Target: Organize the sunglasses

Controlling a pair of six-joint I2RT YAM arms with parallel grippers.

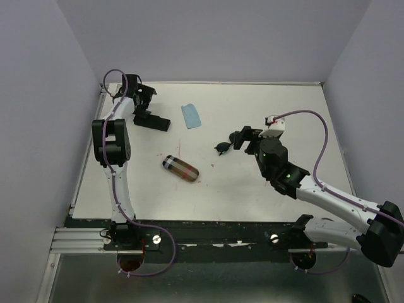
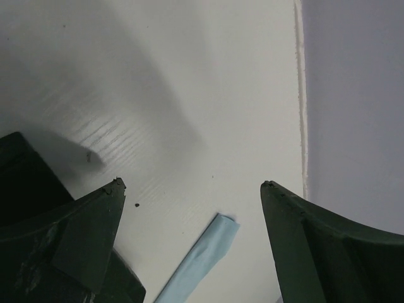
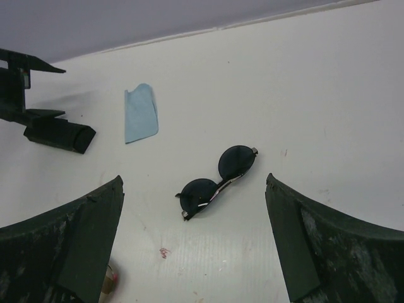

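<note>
Framing black round-lens sunglasses (image 3: 218,180) on the desk (image 3: 328,95) inside the wide-open right hand (image 3: 192,178), apparently for pickup, with left hand (image 2: 191,184) equally spread near black case (image 1: 151,121).

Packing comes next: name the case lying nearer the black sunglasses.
The plaid case, mid-table; the plain black case sits farther back, beside the left pincer.

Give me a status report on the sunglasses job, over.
Left hand open, empty, beside black oblong case. Right hand open, facing black round-lens sunglasses, ungripped. Nothing blocking.
</note>
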